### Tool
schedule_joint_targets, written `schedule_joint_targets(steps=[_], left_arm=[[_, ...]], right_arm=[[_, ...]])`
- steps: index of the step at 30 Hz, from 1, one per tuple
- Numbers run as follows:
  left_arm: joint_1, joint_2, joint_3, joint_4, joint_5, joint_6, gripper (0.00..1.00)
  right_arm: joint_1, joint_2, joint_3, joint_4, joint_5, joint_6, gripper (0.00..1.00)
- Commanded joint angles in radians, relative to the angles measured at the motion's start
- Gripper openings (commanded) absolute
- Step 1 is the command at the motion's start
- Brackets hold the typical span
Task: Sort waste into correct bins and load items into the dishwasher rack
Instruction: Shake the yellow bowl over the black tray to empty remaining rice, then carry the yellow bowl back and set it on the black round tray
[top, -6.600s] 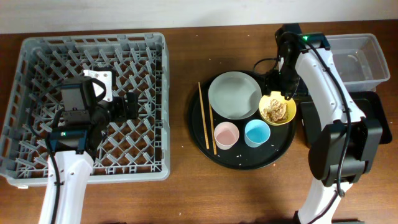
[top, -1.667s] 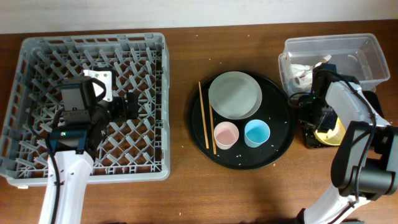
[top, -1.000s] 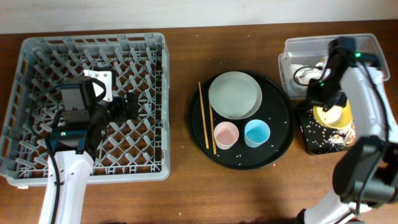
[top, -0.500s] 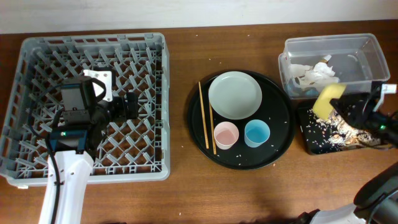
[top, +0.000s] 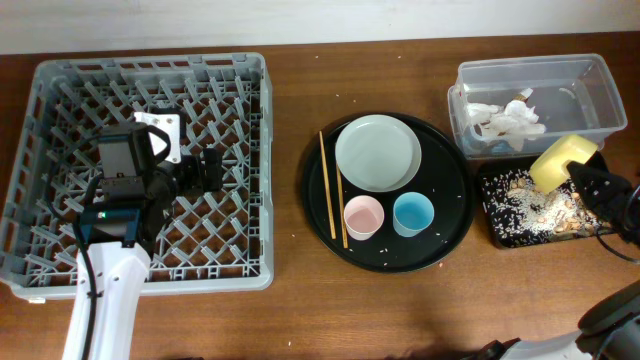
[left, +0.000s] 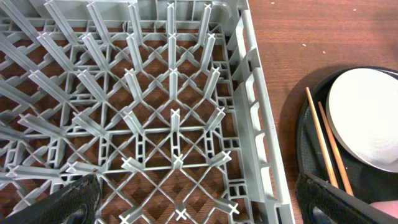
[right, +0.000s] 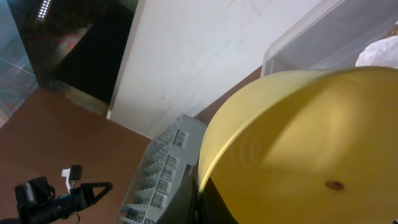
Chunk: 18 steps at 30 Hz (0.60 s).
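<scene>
Yellow, small and round, the bowl (top: 560, 158) is clamped tilted in the right gripper (top: 583, 175) over the shallow black rectangular tray (top: 497, 236), while the left gripper (left: 208, 200) gapes wide above the grey lattice rack (left: 250, 118).

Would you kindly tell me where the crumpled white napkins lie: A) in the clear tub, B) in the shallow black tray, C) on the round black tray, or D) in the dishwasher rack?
A: the crumpled white napkins sit inside the clear tub, towards its left end.
</scene>
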Motion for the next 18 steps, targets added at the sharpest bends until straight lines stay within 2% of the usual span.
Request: schedule_joint_targets(steps=[1,4,8,9,12,13,14,16,18], left_arm=[[0.002,0.003,0.014,0.002,0.008,0.001,0.99],[0.002,0.003,0.014,0.002,0.007,0.001,0.99],[0.002,0.003,0.014,0.002,0.008,0.001,0.99],[0.002,0.003,0.014,0.002,0.008,0.001,0.99],[0.002,0.003,0.014,0.002,0.007,0.001,0.99],[0.002,0.003,0.014,0.002,0.007,0.001,0.99],[0.002,0.003,0.014,0.002,0.008,0.001,0.99],[0.002,0.003,0.014,0.002,0.008,0.001,0.99],[0.002,0.003,0.014,0.002,0.008,0.001,0.99]], right_arm=[[0.018,-0.011,-0.005,0.009,-0.039,-0.039,0.04],[0.043,-0.012,-0.004,0.069,-0.039,0.041,0.04],[0.057,-0.021,-0.004,0.107,-0.039,0.047,0.04],[0.063,-0.021,-0.003,0.151,-0.04,0.126,0.04],[0.079,-0.03,0.0,0.225,-0.039,0.177,0.04],[0.079,-0.03,0.0,0.254,-0.011,0.177,0.04],[0.079,-0.03,0.0,0.267,0.06,0.236,0.04],[0.106,-0.046,0.002,0.246,0.077,0.24,0.04],[0.183,-0.123,0.005,0.186,0.222,0.24,0.04]])
